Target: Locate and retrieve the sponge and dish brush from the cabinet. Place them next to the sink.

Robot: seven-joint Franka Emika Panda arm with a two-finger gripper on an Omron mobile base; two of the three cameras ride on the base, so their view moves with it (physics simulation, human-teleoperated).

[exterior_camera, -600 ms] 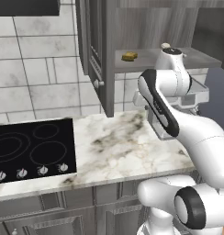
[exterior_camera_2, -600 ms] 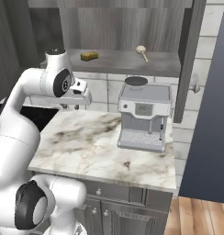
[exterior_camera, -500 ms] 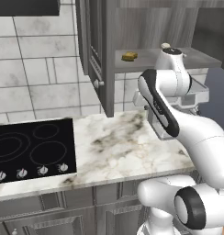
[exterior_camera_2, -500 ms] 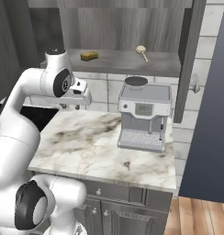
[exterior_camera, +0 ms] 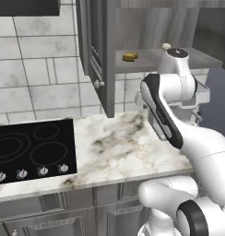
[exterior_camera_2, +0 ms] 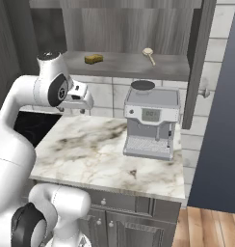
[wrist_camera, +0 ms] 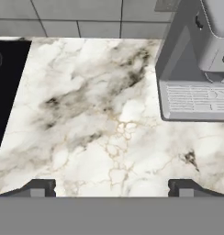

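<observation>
In the upper middle of the right base view the cabinet (exterior_camera_2: 134, 65) stands open, its door (exterior_camera_2: 199, 58) swung aside at the upper right, so the flat grey shelf is exposed. On that shelf the sponge (exterior_camera_2: 93, 59) lies toward the left and the dish brush (exterior_camera_2: 149, 54) toward the right, well apart, both resting flat and untouched. They sit there because neither has been fetched yet; judged from this, the task is at its very start. The gripper (wrist_camera: 112, 186) hangs below shelf level, pointed down at the marble counter (wrist_camera: 100, 119), its two dark tips spread wide at the bottom of the hand view with only bare stone between them, holding nothing. The spread jaws suit an approach rather than a carry. A grey coffee machine (exterior_camera_2: 150, 124) stands on the counter at centre right of the right base view, directly under the brush, and may crowd a reach from below. The black hob (exterior_camera: 26, 147) fills the lower left of the left base view. The sink's place cannot be told.
</observation>
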